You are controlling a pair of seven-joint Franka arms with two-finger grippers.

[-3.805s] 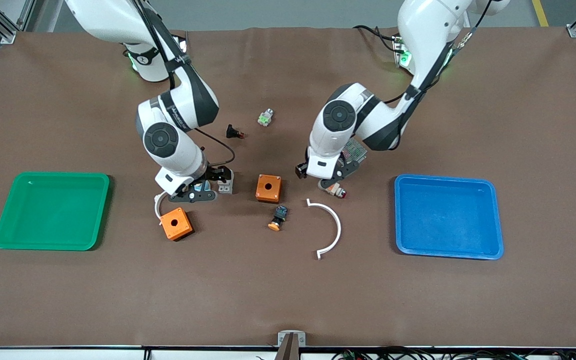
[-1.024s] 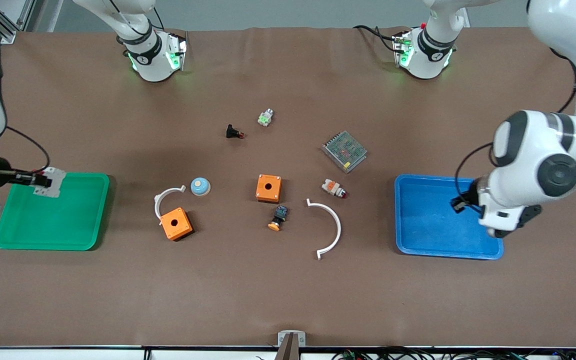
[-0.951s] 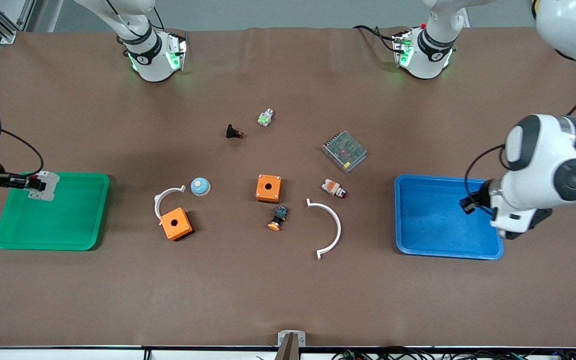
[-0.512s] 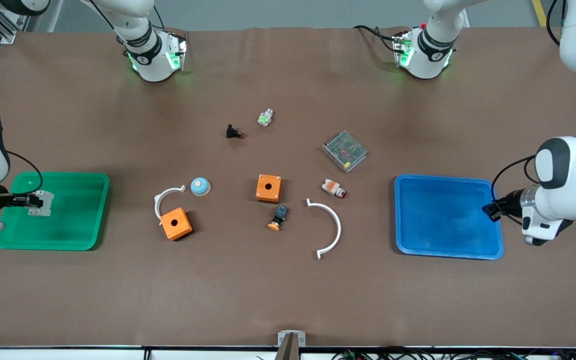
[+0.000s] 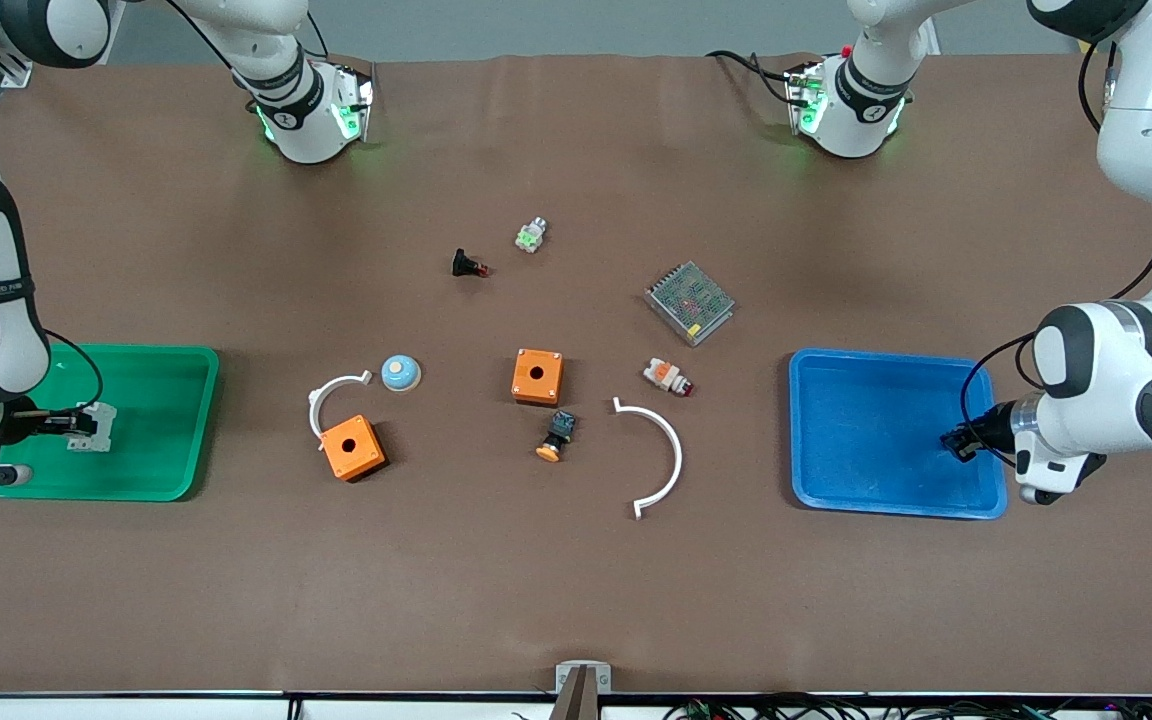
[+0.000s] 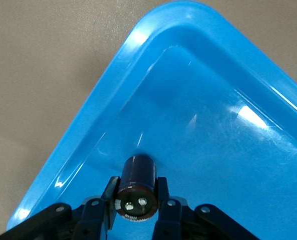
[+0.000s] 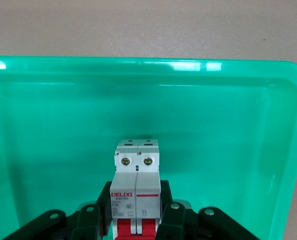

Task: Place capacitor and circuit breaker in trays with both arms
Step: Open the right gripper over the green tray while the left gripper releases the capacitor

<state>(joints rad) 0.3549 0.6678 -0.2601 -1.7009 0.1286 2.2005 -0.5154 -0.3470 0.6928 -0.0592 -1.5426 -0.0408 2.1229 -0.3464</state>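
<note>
Left wrist view showed the capacitor (image 6: 137, 187) (a small black cylinder) pinched in the left gripper (image 6: 136, 200) over the blue tray (image 6: 113, 105). The circuit breaker (image 7: 136, 192) sat clamped in the right gripper (image 7: 137, 210) over the green tray (image 7: 48, 67).

High front camera overlooks the whole table (image 5: 576, 600); wrist cameras peer closely into trays.
</note>
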